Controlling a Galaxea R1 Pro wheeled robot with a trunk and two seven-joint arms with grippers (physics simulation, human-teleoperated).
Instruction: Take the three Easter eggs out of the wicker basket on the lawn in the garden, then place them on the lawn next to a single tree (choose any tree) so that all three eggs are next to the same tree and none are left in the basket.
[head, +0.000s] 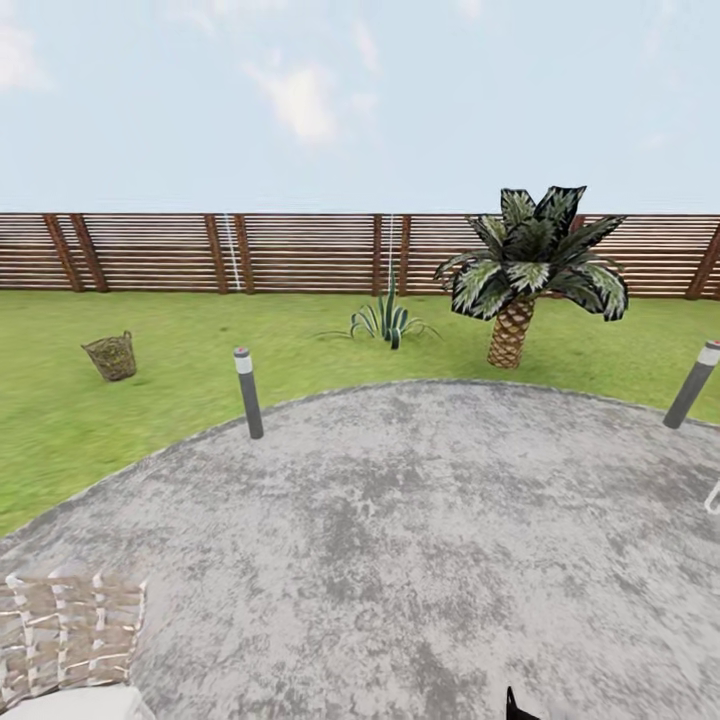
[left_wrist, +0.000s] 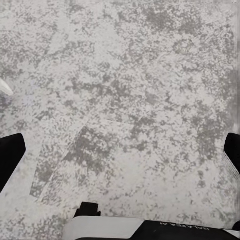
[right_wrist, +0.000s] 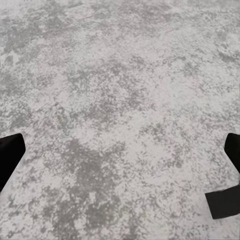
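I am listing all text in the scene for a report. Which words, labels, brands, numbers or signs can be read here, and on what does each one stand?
One marking: small light letters, seen upside down, on the white and black robot part in the left wrist view. They are too small and blurred to read.
Wooden fence, wicker basket, bollard lights, patio: no text.

Bollard (head: 248, 392) between patio (head: 420, 540) and basket (head: 111, 356)
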